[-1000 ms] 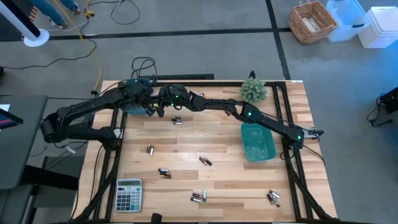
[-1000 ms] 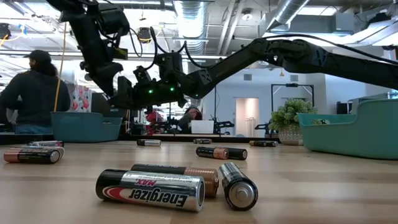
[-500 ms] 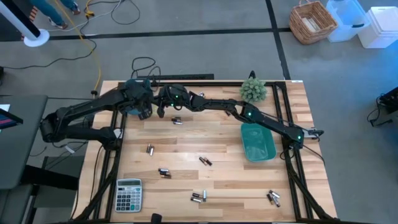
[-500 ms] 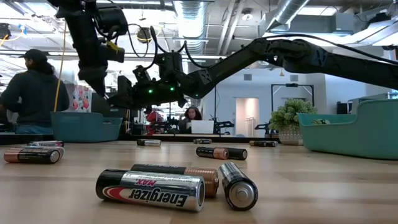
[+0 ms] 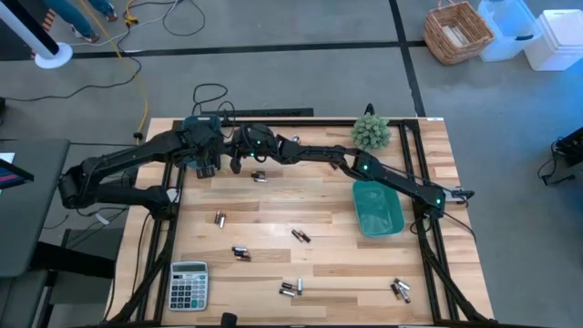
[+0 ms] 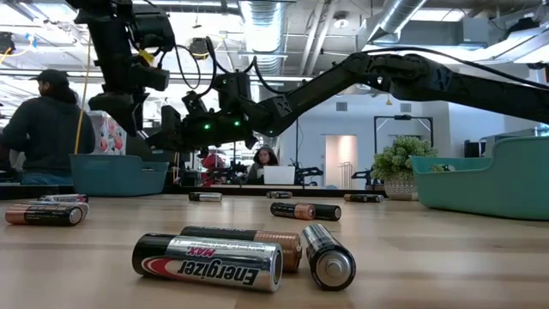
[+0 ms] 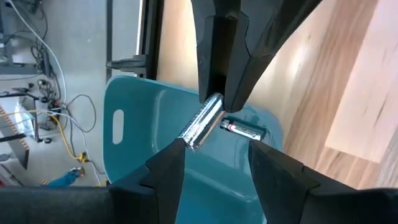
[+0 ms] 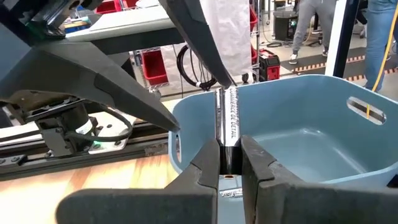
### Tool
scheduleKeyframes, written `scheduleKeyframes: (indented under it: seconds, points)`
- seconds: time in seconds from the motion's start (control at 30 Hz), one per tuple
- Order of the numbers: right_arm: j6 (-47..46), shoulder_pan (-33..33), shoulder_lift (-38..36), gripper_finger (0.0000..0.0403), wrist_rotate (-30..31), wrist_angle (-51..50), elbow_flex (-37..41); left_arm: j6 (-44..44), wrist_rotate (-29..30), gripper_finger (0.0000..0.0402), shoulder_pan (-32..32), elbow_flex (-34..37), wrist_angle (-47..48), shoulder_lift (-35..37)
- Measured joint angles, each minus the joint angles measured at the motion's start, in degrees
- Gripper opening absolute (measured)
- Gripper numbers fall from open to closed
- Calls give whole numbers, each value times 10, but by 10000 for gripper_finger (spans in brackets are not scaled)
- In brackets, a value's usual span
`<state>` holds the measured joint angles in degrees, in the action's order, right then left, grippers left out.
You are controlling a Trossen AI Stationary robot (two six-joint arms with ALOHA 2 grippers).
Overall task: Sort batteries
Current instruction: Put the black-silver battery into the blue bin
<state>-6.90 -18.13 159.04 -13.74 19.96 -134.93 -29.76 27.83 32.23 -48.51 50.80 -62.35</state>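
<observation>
My right gripper [image 5: 237, 157] is shut on a silver battery [image 8: 227, 118], held over the blue bin [image 7: 137, 124] at the table's far left. My left gripper [image 7: 214, 152] is open, just left of it, with its fingers on either side of the battery's free end and touching nothing. One dark battery [image 7: 244, 130] lies on its side on the bin's floor. More batteries lie scattered on the wood, near the far side [image 5: 259, 176], mid-table [image 5: 301, 236] and at the near edge [image 5: 291, 288]. My right gripper pinches the silver battery by one end [image 7: 214, 101] between its two fingers [image 8: 208, 163]. The fingers come from the table's right and lie along the battery, which sticks out past the fingertips. It is lifted clear, tilted above the blue bin's floor.
A green bin [image 5: 378, 210] sits on the table's right side and a small plant [image 5: 371, 132] at the far edge. A grey calculator [image 5: 189, 284] lies at the near left corner. Both arms crowd the far left. People show in the room beyond the table.
My left gripper has drawn back from my right gripper toward the table's left. My right gripper has kept still over the blue bin, the battery still in it.
</observation>
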Motion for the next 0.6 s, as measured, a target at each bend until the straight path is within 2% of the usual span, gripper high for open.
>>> scheduleKeyframes:
  seconds: [0.13, 0.33, 0.6]
  points:
    - [-1, 0, 0, 34, 0, 6, 0, 33, 41, 170, 0, 0, 20, 9]
    - [-2, -4, 0, 35, 1, 8, 0, 50, 39, 169, 0, 0, 22, 63]
    - [-22, -8, 7, 38, 17, 72, 0, 74, 34, 169, 0, 0, 20, 127]
